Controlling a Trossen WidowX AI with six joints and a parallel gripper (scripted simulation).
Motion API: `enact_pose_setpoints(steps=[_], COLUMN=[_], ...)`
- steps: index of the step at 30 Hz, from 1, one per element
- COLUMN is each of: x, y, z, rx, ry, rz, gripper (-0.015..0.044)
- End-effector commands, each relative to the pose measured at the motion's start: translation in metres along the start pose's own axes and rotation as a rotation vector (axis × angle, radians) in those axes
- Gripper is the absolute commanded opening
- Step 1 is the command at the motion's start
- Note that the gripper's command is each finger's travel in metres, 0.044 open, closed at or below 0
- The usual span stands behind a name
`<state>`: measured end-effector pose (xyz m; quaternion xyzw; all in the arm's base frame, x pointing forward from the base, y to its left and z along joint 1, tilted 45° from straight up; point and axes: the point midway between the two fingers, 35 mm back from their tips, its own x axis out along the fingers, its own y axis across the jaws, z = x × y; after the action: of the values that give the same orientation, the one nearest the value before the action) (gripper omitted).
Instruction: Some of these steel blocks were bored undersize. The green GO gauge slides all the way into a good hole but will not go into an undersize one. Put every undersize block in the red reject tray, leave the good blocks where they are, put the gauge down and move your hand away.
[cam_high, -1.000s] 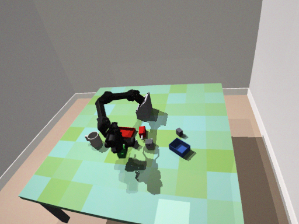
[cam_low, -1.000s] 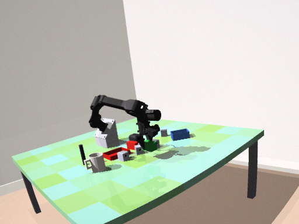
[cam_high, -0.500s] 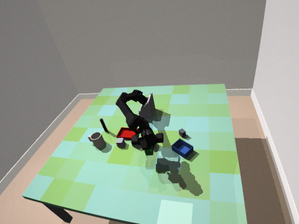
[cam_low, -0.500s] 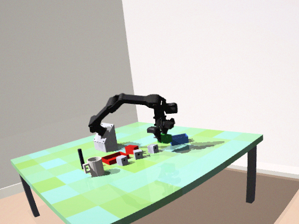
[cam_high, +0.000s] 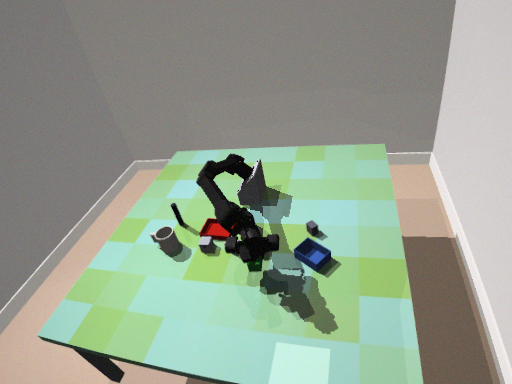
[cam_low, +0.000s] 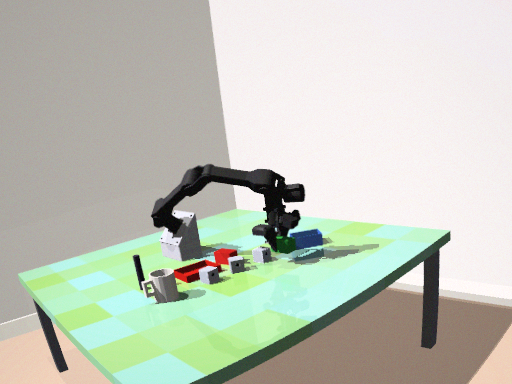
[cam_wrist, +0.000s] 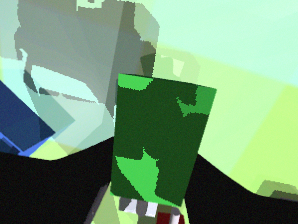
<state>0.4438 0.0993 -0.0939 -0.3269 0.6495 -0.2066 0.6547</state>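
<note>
End effector (cam_high: 254, 256) (cam_low: 281, 235) (cam_wrist: 152, 141) pinching the green gauge (cam_high: 254, 265) (cam_low: 285, 244) (cam_wrist: 165, 132) over the desk (cam_high: 330, 187) (cam_low: 350, 280) (cam_wrist: 260, 115), and you've no block visible in the red tray (cam_high: 211, 228) (cam_low: 186, 275); sorting and gauge put-down apparently remain.

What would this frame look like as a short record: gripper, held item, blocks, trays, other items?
gripper: shut on the green gauge
blocks: three in the exterior view, one more near the blue tray in the top view
red tray: no block visible inside
blue tray: beyond the gauge in the exterior view
other items: gray mug, black rod
</note>
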Motion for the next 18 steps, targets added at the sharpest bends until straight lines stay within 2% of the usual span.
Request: enact_pose_setpoints(steps=[1,18], x=[0.007,0.033], y=[0.002,0.003], z=[0.002,0.008], rx=[-0.008,-0.008], ry=[-0.007,-0.007], rz=[-0.005,-0.006], gripper=[0.0,0.0])
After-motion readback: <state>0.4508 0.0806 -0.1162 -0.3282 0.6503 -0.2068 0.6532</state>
